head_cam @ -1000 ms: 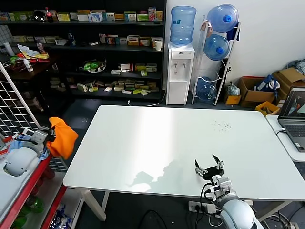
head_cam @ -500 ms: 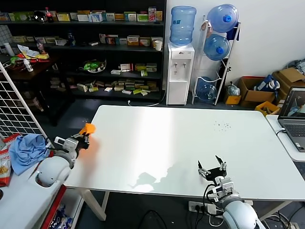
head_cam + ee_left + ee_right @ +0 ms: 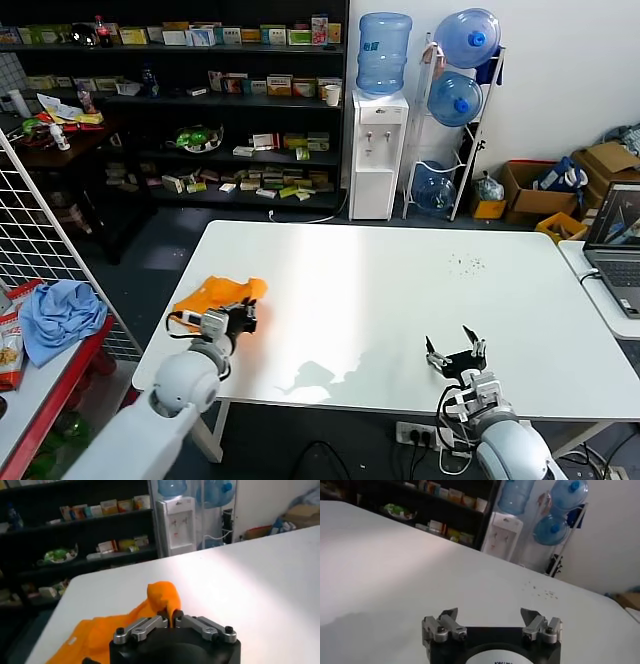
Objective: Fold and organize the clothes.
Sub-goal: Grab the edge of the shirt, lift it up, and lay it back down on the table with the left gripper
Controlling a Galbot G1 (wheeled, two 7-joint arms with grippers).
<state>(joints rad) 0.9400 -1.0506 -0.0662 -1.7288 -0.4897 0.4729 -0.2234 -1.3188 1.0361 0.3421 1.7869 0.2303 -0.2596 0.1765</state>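
The orange T-shirt lies bunched on the white table near the middle of its left edge. My left gripper is shut on a fold of it, low over the tabletop. In the left wrist view the orange T-shirt rises in a peak between the pinching fingers of the left gripper and trails back toward the table's edge. No lettering shows. My right gripper hovers open over the table's front right part, with nothing between its fingers.
A light blue cloth lies on a red-edged cart beside a white wire rack at the left. A laptop sits on a side table at the right. Shelves, a water dispenser and bottles stand beyond the table.
My left arm has swung from the cart on the left over to the table, carrying the orange T-shirt with it. The shirt now rests on the tabletop. The right gripper drifted slightly right.
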